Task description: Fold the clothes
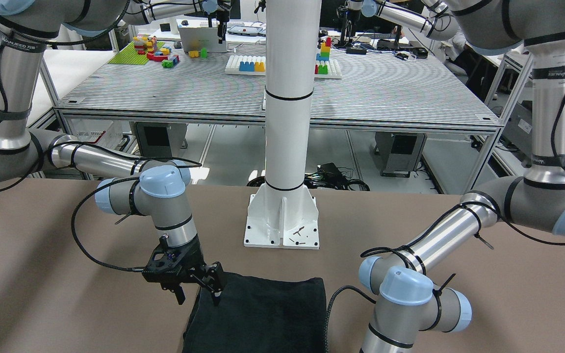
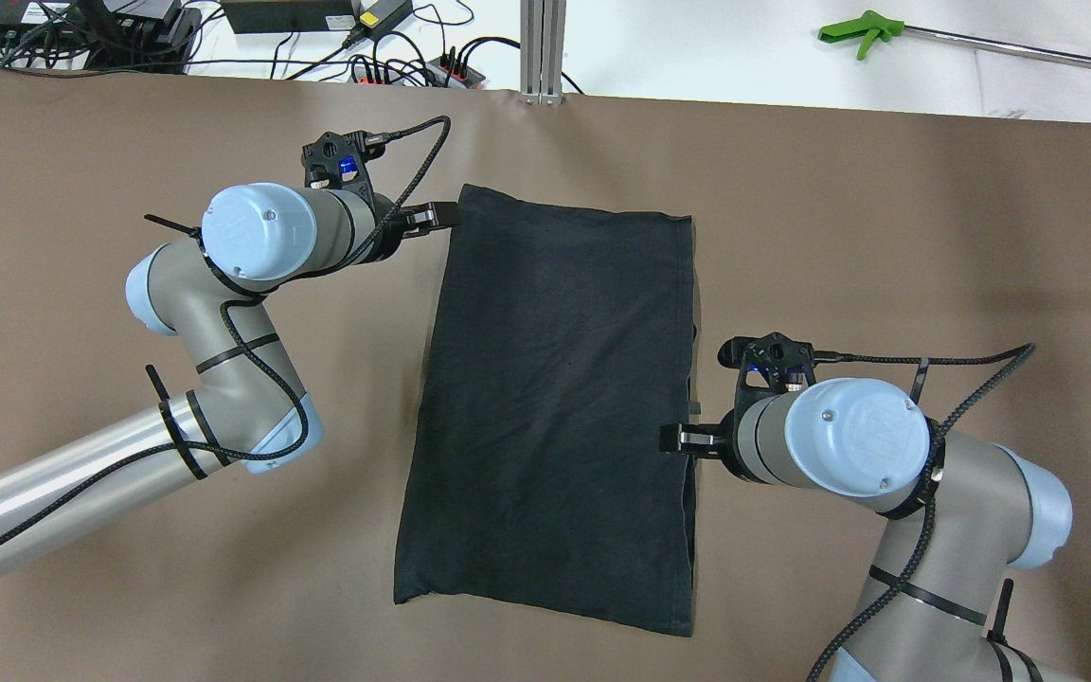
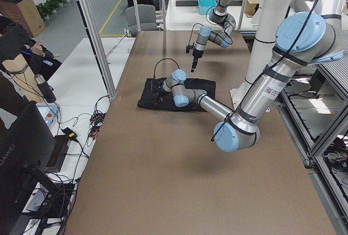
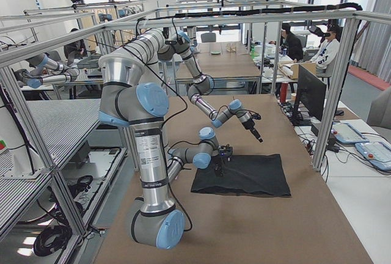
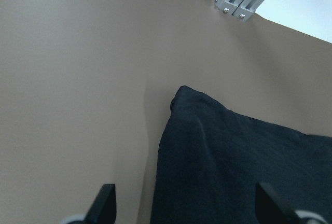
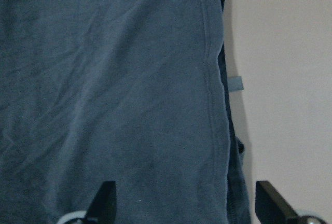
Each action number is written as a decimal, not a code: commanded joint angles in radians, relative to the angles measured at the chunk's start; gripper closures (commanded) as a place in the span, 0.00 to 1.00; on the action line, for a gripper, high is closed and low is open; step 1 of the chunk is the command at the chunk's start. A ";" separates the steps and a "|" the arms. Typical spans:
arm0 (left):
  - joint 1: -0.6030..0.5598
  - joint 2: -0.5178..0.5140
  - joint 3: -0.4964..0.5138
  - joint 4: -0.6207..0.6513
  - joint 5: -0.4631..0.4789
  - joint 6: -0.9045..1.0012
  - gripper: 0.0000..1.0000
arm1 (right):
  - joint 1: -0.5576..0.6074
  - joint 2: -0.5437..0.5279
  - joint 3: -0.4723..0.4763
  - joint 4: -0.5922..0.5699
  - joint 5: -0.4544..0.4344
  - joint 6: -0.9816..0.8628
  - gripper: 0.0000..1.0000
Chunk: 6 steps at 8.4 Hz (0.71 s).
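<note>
Clothes [image 2: 555, 407] under two spread pincers. At the far left corner, left gripper [image 2: 432, 218], fingers wide apart, gripping nothing. Over the hemmed right edge, right gripper [image 2: 683, 438], equally wide, gripping nothing. Beneath both, flat black rectangle on brown table [image 2: 886, 237], near white pillar [image 1: 287, 122] and its base plate.

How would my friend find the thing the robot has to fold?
Find the big brown table with the white pillar standing on it. In front of the pillar, near the table's middle, lies a black garment. It is the only soft, flat, dark rectangle there.
</note>
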 commanded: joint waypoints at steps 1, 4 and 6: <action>0.000 -0.001 -0.002 0.001 0.000 0.000 0.05 | -0.079 -0.023 -0.014 0.141 -0.027 0.135 0.06; 0.000 -0.001 -0.002 0.000 0.000 0.002 0.05 | -0.210 -0.075 -0.017 0.218 -0.153 0.212 0.06; 0.002 -0.002 -0.002 0.001 0.000 0.002 0.05 | -0.236 -0.086 -0.046 0.232 -0.175 0.211 0.06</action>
